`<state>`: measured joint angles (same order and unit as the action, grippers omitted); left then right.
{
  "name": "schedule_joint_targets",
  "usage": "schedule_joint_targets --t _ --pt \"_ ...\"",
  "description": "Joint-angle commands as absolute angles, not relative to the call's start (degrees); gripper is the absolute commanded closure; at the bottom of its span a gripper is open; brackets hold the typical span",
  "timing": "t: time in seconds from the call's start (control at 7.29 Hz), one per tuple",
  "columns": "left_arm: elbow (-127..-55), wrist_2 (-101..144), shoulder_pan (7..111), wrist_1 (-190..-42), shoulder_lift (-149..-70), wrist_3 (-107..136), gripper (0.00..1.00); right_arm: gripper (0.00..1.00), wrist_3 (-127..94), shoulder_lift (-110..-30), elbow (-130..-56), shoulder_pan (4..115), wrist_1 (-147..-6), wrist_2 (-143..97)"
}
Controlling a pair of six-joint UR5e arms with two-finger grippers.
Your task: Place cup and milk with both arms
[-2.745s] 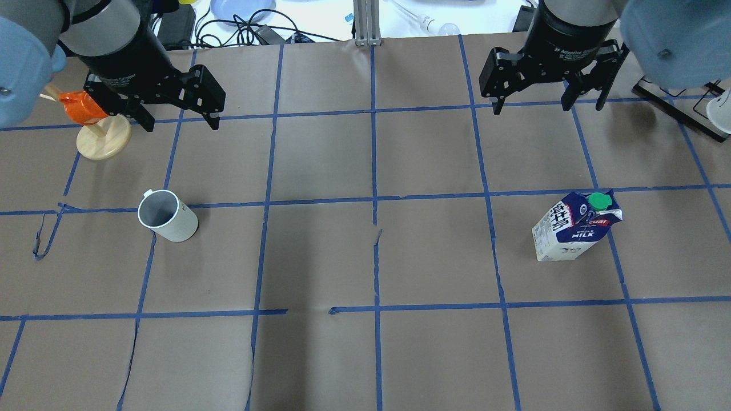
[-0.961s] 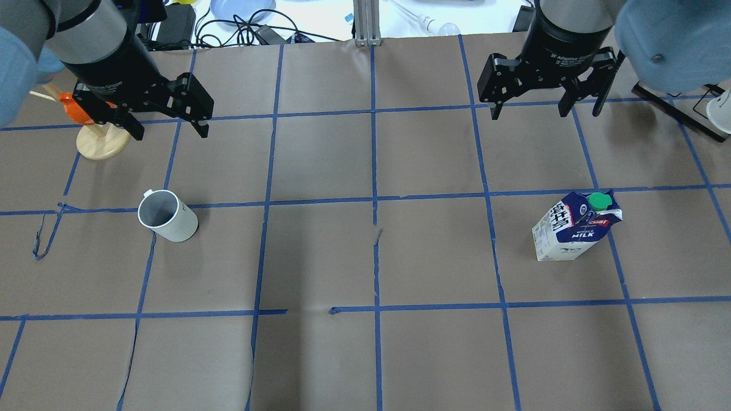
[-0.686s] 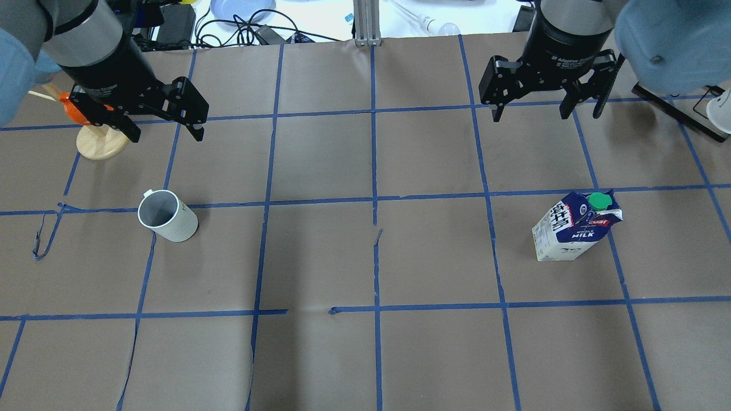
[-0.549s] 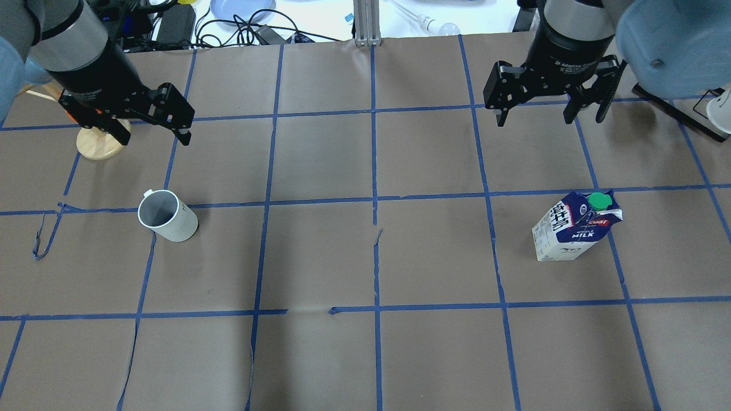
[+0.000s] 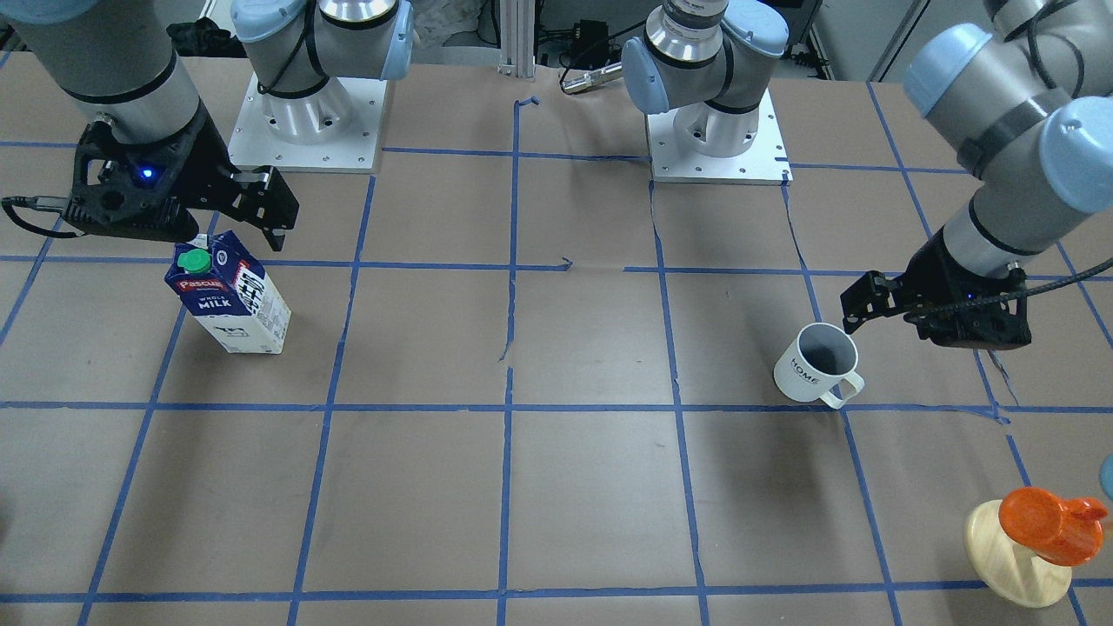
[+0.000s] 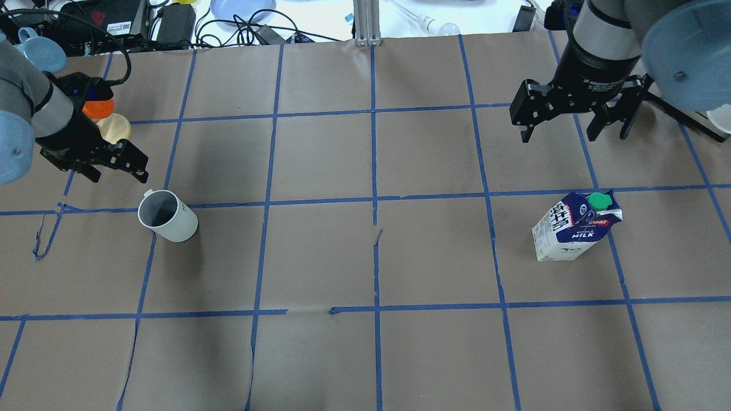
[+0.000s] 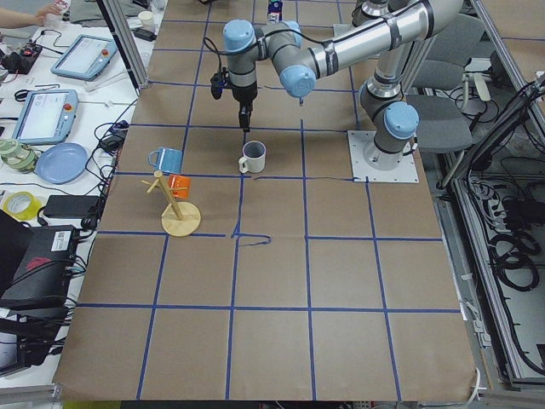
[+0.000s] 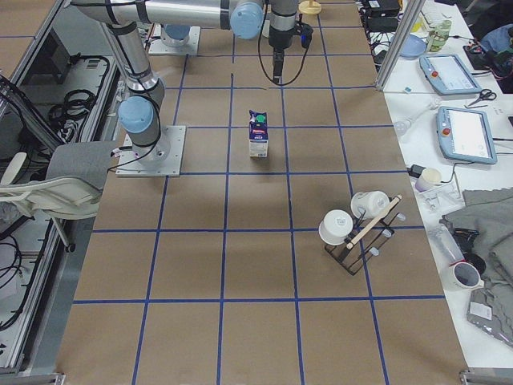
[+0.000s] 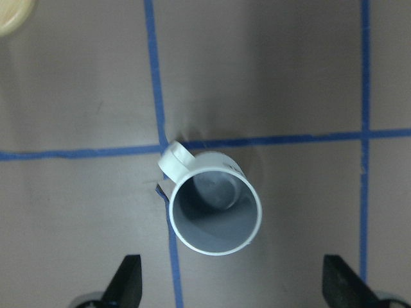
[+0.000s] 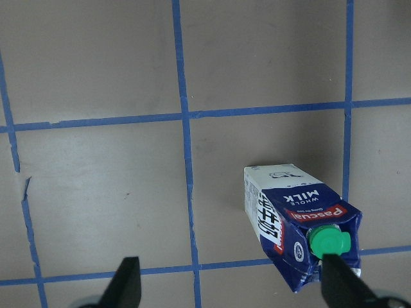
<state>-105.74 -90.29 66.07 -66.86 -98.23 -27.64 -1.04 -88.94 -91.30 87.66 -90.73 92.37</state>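
The left end effector (image 6: 120,171) is hovering released just upper-left of the cup (image 6: 167,216), mid-left. The right end effector (image 6: 565,134), likewise spread, is hanging up-frame of the milk (image 6: 577,226), mid-right. A misaligned descent clipping the handle (image 6: 148,193) or the milk risks toppling either. Blue-taped paper is covering the bench (image 6: 371,354), and cables (image 6: 240,28) are crowding the top edge.

1. A wide table (image 6: 320,160) is covered in brown paper and marked into squares by blue tape (image 6: 374,154).
2. A white bench (image 7: 85,94) runs along one side. It holds a tablet (image 7: 43,115), a blue plate (image 7: 61,162) and loose wires.
3. A grey office chair (image 7: 447,128) stands behind the table.
4. Black cables (image 7: 511,247) coil on the grey floor (image 7: 502,341).
5. The light is even, and shadows are soft.
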Motion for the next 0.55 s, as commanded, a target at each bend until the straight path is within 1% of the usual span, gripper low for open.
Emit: schedule_joint_targets --t 0.0,0.27,0.41 --pt "-109.9 -89.8 64.0 -59.7 -101.6 -30.1 0.08 0.00 -5.8 -89.2 -88.1 88.7 -90.4 89.9" --pt "-110.7 -89.7 64.0 -59.8 -103.3 -30.2 0.26 0.00 -6.4 -89.3 -87.7 90.3 -89.6 89.6" --pt "-110.8 -89.6 64.0 -59.8 -104.7 -30.0 0.41 0.00 -6.6 -89.0 -87.9 91.3 -90.0 90.3"
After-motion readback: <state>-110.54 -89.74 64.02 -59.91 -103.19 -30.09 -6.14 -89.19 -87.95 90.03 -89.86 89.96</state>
